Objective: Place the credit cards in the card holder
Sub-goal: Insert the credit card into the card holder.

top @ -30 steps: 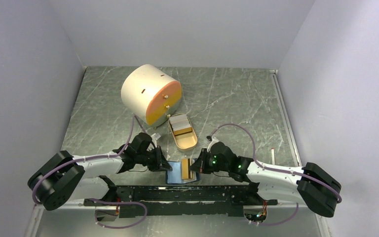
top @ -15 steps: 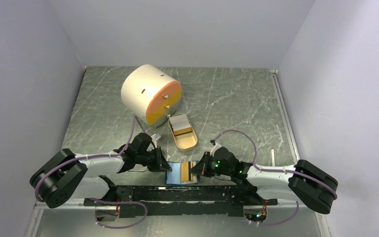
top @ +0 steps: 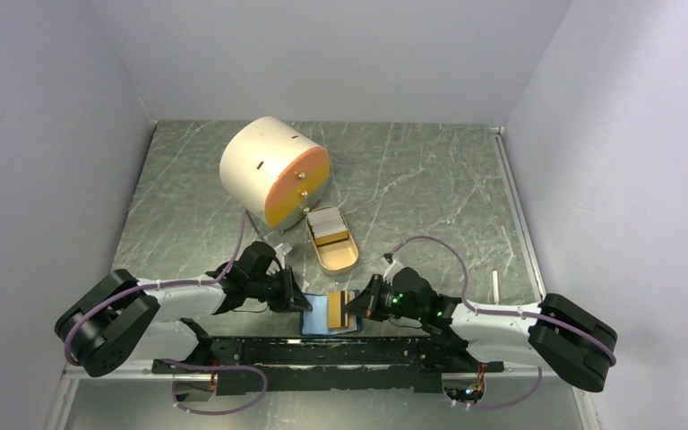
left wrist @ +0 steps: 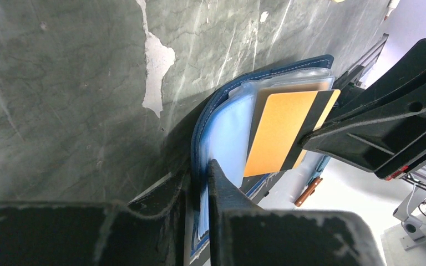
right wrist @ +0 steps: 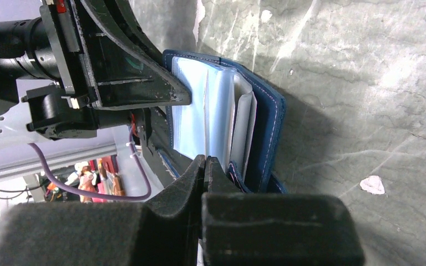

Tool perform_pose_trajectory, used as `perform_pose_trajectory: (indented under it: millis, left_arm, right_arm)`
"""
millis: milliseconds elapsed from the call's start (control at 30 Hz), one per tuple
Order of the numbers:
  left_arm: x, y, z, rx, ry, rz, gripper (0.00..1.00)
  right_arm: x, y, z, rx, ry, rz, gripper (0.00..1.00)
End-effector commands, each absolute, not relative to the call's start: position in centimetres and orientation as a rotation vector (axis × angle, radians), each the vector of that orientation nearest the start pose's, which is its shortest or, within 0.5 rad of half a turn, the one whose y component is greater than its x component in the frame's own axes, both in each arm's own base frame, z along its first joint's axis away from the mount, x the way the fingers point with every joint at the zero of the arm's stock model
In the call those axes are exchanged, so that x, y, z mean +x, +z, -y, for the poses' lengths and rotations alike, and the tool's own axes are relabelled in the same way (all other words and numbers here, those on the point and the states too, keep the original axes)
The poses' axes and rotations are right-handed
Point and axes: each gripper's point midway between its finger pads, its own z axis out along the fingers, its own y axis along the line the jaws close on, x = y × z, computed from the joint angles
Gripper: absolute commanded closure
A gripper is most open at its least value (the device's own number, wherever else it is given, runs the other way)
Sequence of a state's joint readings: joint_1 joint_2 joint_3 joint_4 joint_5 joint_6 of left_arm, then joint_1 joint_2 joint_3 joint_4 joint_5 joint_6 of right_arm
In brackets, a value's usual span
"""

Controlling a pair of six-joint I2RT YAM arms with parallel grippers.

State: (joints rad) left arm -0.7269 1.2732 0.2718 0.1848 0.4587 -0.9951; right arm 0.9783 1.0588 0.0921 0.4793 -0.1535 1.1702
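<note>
– Where is the card holder (left wrist: pixel 228 133)?

– At the near edge of the table (top: pixel 412 179), about the middle, between the two arms. It lies open, dark blue outside, with pale blue inside and clear sleeves.

– And the left gripper (left wrist: pixel 199 172)?

– Its fingers are clamped on the holder's left edge, one on each side of the blue cover, in the left wrist view.

– The right gripper (right wrist: pixel 204 162)?

– It comes in from the right. Its fingers are pressed together on the dark-striped end of an orange-faced credit card (left wrist: pixel 277 130). In its own wrist view almost no gap shows between them.

– Is that card in a pocket?

– It lies flat against the sleeves on the holder's right half. Whether its edge sits inside a sleeve cannot be told.

– What lies farther back?

– Just beyond the holder is a tan oval dish (top: pixel 340 257), its long axis running near to far. A stack of whitish-grey cards (top: pixel 327 226) lies in its far half. Beyond that, to the left, a big cream cylinder (top: pixel 264 161) lies on its side, its orange face turned toward the dish.
</note>
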Motion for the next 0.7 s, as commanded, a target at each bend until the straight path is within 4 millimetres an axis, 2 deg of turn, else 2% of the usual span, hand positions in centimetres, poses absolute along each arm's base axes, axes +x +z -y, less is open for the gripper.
perform_pose_trajectory:
  millis: [0, 100, 200, 400, 533, 667]
  left_arm:
    - [11.69, 1.63, 25.23, -0.094, -1.247, -2.735, 0.82]
    - [11.75, 1.84, 25.38, -0.098, -1.261, -2.727, 0.79]
    - [11.79, 1.83, 25.34, -0.102, -1.259, -2.724, 0.84]
    - [11.60, 1.68, 25.47, -0.111, -1.278, -2.728, 0.82]
    - [11.67, 1.74, 25.50, -0.111, -1.277, -2.724, 0.87]
    - [11.57, 1.95, 25.59, -0.105, -1.289, -2.725, 0.77]
  right_arm:
    - [10.13, 4.64, -27.10, 0.133, 1.380, -2.409, 1.00]
    - [10.17, 4.16, -26.95, 0.138, 1.361, -2.420, 1.00]
    - [10.04, 3.78, -26.84, 0.152, 1.363, -2.429, 1.00]
    - [9.56, 4.10, -27.42, 0.155, 1.438, -2.422, 1.00]
    - [9.44, 4.38, -27.78, 0.163, 1.476, -2.417, 1.00]
    - [9.52, 3.99, -27.82, 0.148, 1.449, -2.432, 1.00]
